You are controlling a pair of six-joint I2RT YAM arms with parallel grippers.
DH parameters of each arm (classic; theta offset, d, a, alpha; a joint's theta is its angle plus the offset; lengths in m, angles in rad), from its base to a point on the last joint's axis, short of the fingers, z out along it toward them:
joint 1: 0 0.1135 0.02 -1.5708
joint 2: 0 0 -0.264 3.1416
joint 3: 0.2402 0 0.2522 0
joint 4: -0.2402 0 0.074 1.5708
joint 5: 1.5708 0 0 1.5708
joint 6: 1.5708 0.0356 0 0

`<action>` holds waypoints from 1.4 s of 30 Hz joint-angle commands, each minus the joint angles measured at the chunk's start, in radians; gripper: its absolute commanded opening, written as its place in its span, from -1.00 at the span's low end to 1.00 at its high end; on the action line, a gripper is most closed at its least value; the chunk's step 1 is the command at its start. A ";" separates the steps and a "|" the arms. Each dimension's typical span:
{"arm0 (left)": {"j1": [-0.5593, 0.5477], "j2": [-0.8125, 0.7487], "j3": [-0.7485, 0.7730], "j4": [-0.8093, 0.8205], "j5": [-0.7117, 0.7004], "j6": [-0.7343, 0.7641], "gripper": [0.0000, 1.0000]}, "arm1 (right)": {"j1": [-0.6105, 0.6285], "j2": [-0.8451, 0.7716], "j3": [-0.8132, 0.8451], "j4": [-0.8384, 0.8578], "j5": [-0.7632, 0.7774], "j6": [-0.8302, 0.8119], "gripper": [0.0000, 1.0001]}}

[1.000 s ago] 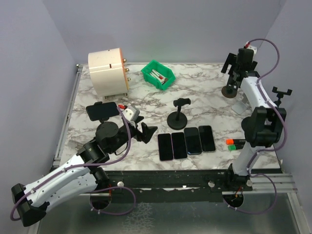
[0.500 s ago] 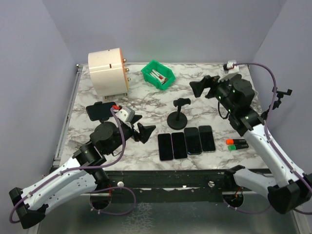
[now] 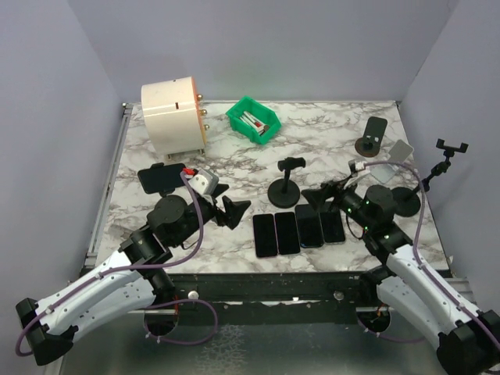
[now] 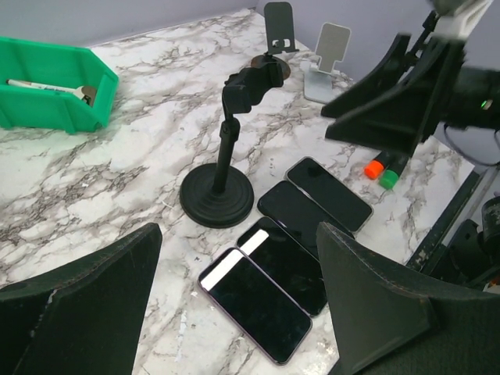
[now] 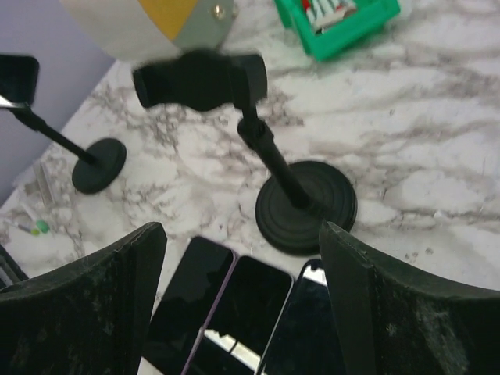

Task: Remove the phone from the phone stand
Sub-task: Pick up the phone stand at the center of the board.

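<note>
Left gripper (image 3: 230, 201) is hovering high over the near-left of the marble table (image 3: 328, 125). Its fingers are standing wide apart with nothing between them, and it's pointing right, toward the row of four phones (image 3: 299, 229).

Right gripper (image 3: 322, 193) is hanging well above the right end of that row. Its fingers are also spread and gripping nothing, and it's facing the empty stand (image 3: 285, 187).

The four phones are lying flat, screens up, side by side, just in front of the empty stand's round base. That stand is sitting mid-table with nothing in its clamp head. Orange and green markers (image 4: 381, 172) are lying to the right of the row.

Task phone (image 3: 162, 178) is sitting clamped sideways in the left phone stand (image 5: 98, 166), a bit left of and behind the left gripper and well apart from the right one. Neither gripper is touching it.

Farther back, a green bin (image 3: 253, 119) is holding small parts, with a white drum (image 3: 173, 116) sitting at far left.

At far right, a black folding stand (image 3: 373, 134) and a white stand (image 3: 400, 150) are sitting near each other, both holding nothing.
</note>
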 commanded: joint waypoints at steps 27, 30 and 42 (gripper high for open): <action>0.006 0.028 0.007 -0.007 -0.043 0.014 0.64 | 0.215 0.918 -0.057 1.164 0.388 -0.040 0.41; 0.006 0.031 0.008 -0.009 -0.042 0.014 0.64 | 0.215 0.968 -0.031 1.184 0.373 -0.032 0.22; 0.006 0.020 0.014 -0.010 -0.024 0.011 0.64 | 0.185 0.820 0.120 0.771 0.704 -0.175 -0.92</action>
